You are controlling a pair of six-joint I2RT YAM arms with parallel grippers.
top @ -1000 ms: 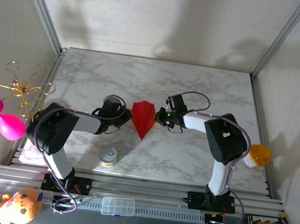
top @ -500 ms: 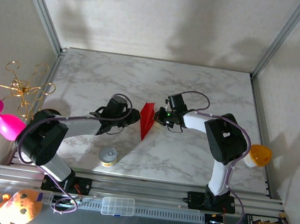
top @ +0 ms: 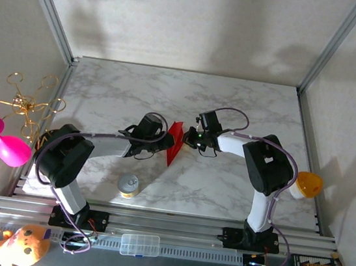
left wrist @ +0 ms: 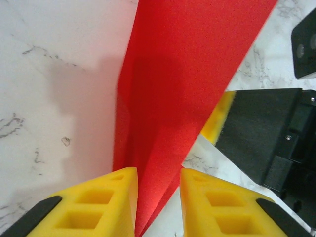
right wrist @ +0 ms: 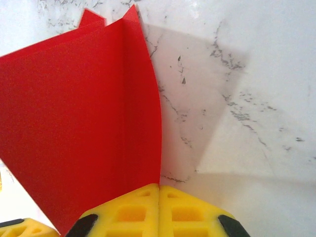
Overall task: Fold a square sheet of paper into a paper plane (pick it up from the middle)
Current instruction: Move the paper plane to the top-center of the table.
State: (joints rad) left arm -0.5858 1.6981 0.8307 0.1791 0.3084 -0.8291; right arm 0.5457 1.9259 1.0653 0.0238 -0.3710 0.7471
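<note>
The red paper plane stands on edge at the middle of the marble table, folded into a narrow pointed wedge. My right gripper is at its right side, and its yellow fingertips are shut on the plane's edge. From the left, my left gripper reaches the plane's left side. Its jaws stand open, with the red fold between them. The paper lies against the left finger, with a gap to the other one. A right pad shows behind the paper.
A small tin can stands near the front left of the table. A pink toy and a gold wire rack sit off the left edge. An orange object lies right, a clear box in front.
My left gripper has moved right up to the paper and opened at its left side. The plane's left half has risen from flat to folded against the right half. The right arm stayed put.
</note>
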